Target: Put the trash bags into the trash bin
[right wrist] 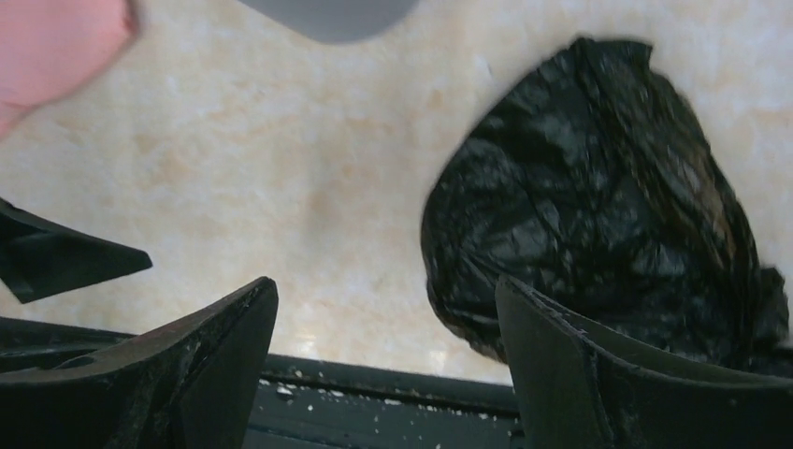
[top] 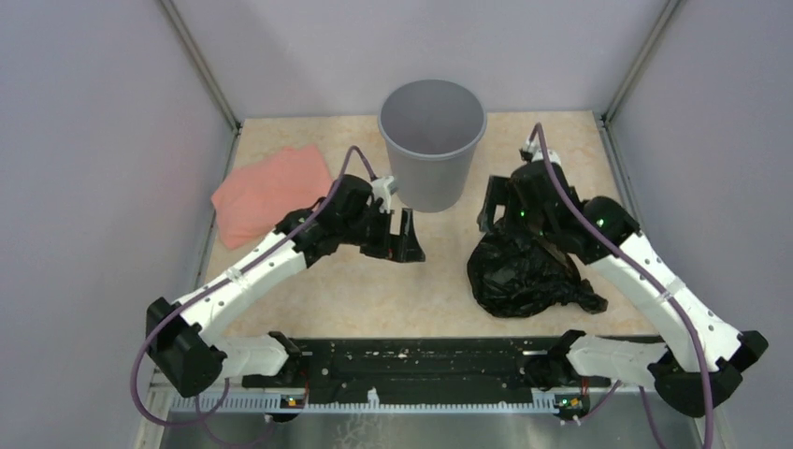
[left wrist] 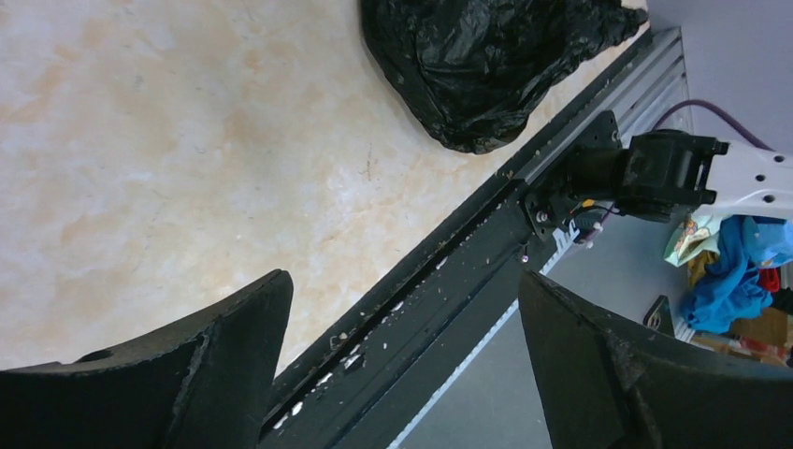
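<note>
The grey trash bin (top: 432, 140) stands upright at the back middle of the table; only its base (right wrist: 327, 14) shows in the right wrist view. A crumpled, glossy black trash bag (top: 524, 276) (right wrist: 598, 206) (left wrist: 486, 65) lies on the table, front right of the bin. My right gripper (top: 491, 217) (right wrist: 385, 285) hovers over the bag's left edge, open and empty, with the bag beside its right finger. Left of the bag and in front of the bin, my left gripper (top: 397, 245) (left wrist: 404, 281) is open with nothing between its fingers.
A salmon-pink folded cloth (top: 271, 192) (right wrist: 56, 42) lies at the back left. A black rail (top: 421, 360) (left wrist: 439, 271) runs along the table's near edge between the arm bases. Grey walls enclose the table on three sides.
</note>
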Controlling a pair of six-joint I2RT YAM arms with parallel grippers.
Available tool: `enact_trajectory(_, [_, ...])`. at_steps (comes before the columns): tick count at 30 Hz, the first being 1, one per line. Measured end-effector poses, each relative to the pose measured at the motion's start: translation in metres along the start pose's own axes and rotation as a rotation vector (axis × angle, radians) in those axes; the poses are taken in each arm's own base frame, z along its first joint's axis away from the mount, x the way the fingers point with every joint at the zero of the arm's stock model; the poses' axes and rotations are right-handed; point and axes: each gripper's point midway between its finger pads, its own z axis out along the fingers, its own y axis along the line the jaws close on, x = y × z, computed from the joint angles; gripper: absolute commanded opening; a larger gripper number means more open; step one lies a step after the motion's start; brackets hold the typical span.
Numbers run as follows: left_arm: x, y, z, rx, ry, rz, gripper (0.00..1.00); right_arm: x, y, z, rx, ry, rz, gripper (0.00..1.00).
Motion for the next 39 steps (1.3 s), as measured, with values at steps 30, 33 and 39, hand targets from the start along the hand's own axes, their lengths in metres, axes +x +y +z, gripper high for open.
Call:
enact_trajectory(30, [0.064,0.003,0.236,-0.147,0.212,-0.051,0.39,0.150,-0.075,0.028,0.089,0.143,0.301,0.64])
enact_trajectory(33, [0.064,0.007,0.238,-0.163,0.208,-0.056,0.20,0.149,-0.079,0.031,0.115,0.133,0.296,0.64])
enact_trajectory(39, [0.069,0.026,0.227,-0.217,0.198,-0.073,0.00,0.147,-0.082,0.040,0.157,0.128,0.280,0.65])
